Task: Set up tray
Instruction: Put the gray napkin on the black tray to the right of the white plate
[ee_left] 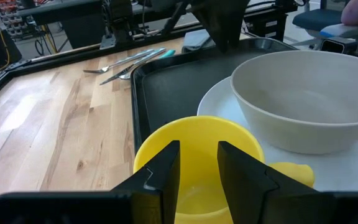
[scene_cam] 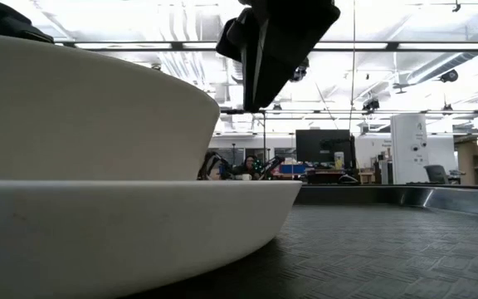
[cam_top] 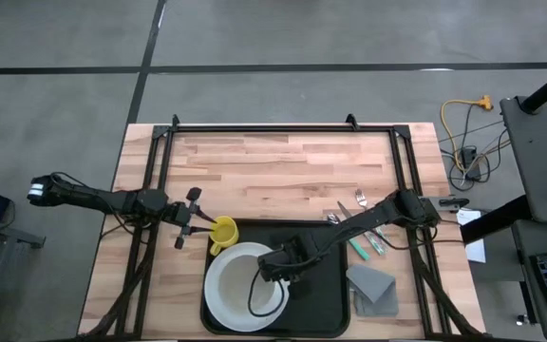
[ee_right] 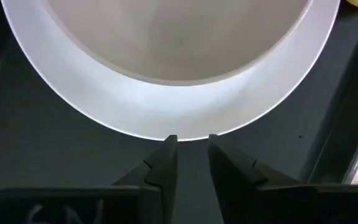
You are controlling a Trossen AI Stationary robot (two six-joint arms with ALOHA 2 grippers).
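**Black tray, white dishes, yellow cup at the near edge**

Black, flat, rectangular tray with rounded corners and low rim (cam_top: pixel 323 294) lying at the near middle of the pale wooden slatted worktop (cam_top: pixel 273 171). On its left half, round white plate (cam_top: pixel 218 296) carrying a white bowl (cam_top: pixel 245 285). At the tray's far-left corner, at the plate's rim, a round yellow plastic cup with a handle (cam_top: pixel 223 232).

Left arm stretched low from the left edge across the worktop, its left gripper (cam_top: pixel 198 226) at the yellow cup (ee_left: pixel 194 158); dark fingers (ee_left: pixel 163 171) slightly parted over the cup's near wall, one seemingly inside and one outside, firm pinch not confirmed.

Right arm reaching in from the right edge, bent downward over the tray, right gripper (cam_top: pixel 278 271) at the right-hand rim of the white plate (ee_right: pixel 179 118); fingers (ee_right: pixel 161 163) narrowly parted, tips just at the plate's edge, nothing between them.

Right of the tray: small grey folded napkin (cam_top: pixel 373 285) near the corner; beyond it, metal cutlery with green handles (cam_top: pixel 359 233) lying loose on the wood.
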